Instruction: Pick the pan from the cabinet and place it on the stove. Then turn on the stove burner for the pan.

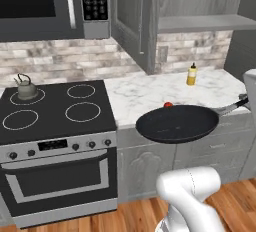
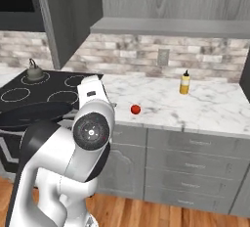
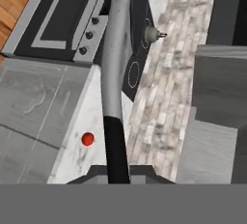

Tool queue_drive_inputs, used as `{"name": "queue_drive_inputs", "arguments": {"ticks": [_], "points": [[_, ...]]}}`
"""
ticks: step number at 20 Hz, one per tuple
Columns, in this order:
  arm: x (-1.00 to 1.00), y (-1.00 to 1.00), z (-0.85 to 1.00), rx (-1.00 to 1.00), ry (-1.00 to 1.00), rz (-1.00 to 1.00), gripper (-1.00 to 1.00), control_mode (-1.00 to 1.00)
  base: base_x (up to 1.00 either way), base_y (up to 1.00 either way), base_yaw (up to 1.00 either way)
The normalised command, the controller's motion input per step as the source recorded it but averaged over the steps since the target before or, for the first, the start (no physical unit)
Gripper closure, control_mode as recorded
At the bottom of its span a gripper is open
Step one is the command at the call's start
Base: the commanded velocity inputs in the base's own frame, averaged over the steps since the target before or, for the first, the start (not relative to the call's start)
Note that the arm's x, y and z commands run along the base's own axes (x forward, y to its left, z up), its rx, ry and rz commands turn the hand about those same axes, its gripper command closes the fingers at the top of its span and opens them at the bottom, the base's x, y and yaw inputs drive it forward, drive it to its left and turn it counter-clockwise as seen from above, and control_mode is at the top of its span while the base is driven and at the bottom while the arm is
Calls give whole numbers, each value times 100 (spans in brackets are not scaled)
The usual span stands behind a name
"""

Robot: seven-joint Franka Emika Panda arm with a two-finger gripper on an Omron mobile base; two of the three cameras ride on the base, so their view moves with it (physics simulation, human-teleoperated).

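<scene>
The black pan (image 1: 177, 123) hangs level in the air over the counter's front edge, just right of the stove (image 1: 55, 111). Its thin handle (image 1: 232, 107) points right toward my hand at the frame's edge. Seen from the hand camera, my gripper (image 3: 117, 172) is shut on the handle (image 3: 115, 68), which runs straight away from the fingers. From the right base camera the pan (image 2: 34, 114) sits partly behind my arm. The nearest burner ring (image 1: 82, 111) is bare. The cabinet (image 1: 132, 21) stands open above its plain shelf (image 1: 205, 23).
A small kettle (image 1: 25, 88) sits on the back left burner. A red ball-like item (image 1: 168, 104) and a yellow bottle (image 1: 191, 74) stand on the marble counter (image 1: 145, 93). Black knobs (image 1: 75, 146) line the stove's front. The microwave (image 1: 40, 6) hangs above the stove.
</scene>
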Motion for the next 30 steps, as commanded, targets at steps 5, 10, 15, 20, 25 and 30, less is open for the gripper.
{"name": "queue_drive_inputs", "arguments": {"ticks": [5, 10, 15, 20, 25, 30], "points": [[0, 0, 0, 0, 0, 0, 100, 100, -35, 60, 0], [0, 0, 0, 0, 0, 0, 100, 100, -34, 58, 0], [0, 0, 0, 0, 0, 0, 100, 100, -31, 58, 0], [0, 0, 0, 0, 0, 0, 100, 100, -25, 60, -2], [0, 0, 0, 0, 0, 0, 100, 100, -20, 60, -2], [0, 0, 0, 0, 0, 0, 100, 100, -11, 58, -2]]}}
